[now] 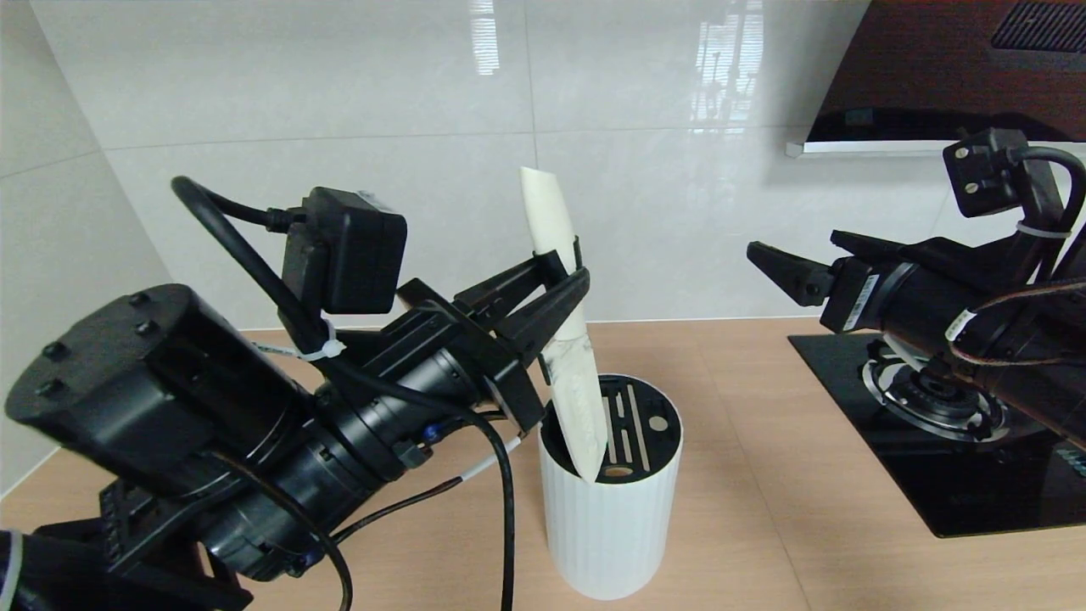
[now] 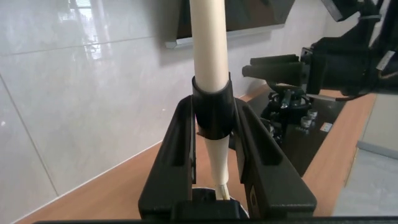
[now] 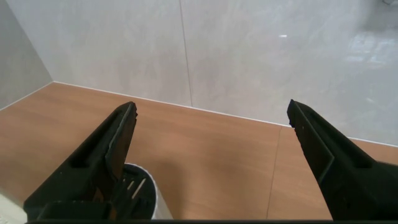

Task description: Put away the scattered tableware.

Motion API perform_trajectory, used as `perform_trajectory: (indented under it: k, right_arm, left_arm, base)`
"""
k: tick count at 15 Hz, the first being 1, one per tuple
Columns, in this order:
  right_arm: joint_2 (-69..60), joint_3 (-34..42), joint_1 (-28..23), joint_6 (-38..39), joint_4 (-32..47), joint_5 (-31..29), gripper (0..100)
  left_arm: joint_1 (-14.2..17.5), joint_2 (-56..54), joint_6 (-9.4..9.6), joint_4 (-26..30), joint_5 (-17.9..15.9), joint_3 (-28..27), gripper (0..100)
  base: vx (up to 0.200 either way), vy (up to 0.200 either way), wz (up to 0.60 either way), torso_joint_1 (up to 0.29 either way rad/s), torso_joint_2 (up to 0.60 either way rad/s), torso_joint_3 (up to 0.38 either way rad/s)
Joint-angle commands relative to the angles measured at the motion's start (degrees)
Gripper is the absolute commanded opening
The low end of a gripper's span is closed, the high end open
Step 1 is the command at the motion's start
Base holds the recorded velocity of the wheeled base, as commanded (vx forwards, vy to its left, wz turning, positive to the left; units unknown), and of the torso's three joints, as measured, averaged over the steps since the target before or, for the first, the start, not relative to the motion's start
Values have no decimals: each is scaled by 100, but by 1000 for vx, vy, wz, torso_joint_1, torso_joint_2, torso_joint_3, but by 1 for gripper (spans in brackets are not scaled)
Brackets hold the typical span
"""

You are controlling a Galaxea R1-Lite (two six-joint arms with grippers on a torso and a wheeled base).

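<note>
Tiled wall (image 1: 339, 85), wooden counter (image 1: 764, 475) | left claw (image 1: 570, 276) clamped on knife (image 1: 579, 407), long axis near upright, tip down at slotted top of white holder (image 1: 611, 526) mid-counter toward its front edge | right claw (image 3: 211, 115) apart above hob (image 1: 933, 399), farther off | likely next: lower straight into slot.

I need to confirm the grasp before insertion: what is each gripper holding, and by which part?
Left gripper holds a knife by the lower handle, blade tip at the knife block. Right gripper is open, empty.

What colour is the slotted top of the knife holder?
Black; the slotted top sits in a white ribbed holder. Head view shows it best.
</note>
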Motion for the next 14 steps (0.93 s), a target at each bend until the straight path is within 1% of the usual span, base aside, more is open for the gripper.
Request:
perform_trajectory:
  k: [1,5,9,11,13,14]
  right_arm:
    - [26,1,0,-5,-2,-1,100]
    - [26,1,0,-5,-2,-1,100]
    - [35,9,8,-5,-2,-1,100]
    - [52,27,8,-5,-2,7,100]
    - [61,27,8,-5,-2,7,100]
    - [52,27,17,4,-2,7,100]
  left_arm:
    - [1,-67,8,1,-4,-24,0]
    - [45,-93,-18,-8,13,-85,0]
    - [142,109,0,-236,119,-112,0]
    - [195,391,26,-412,119,-112,0]
    - [212,689,35,-790,119,-112,0]
    - [212,812,26,-887,119,-112,0]
  base:
    - [0,0,0,0,0,0]
    - [0,0,0,0,0,0]
    - [0,0,0,0,0,0]
    - [0,0,0,0,0,0]
    - [0,0,0,0,0,0]
    - [0,0,0,0,0,0]
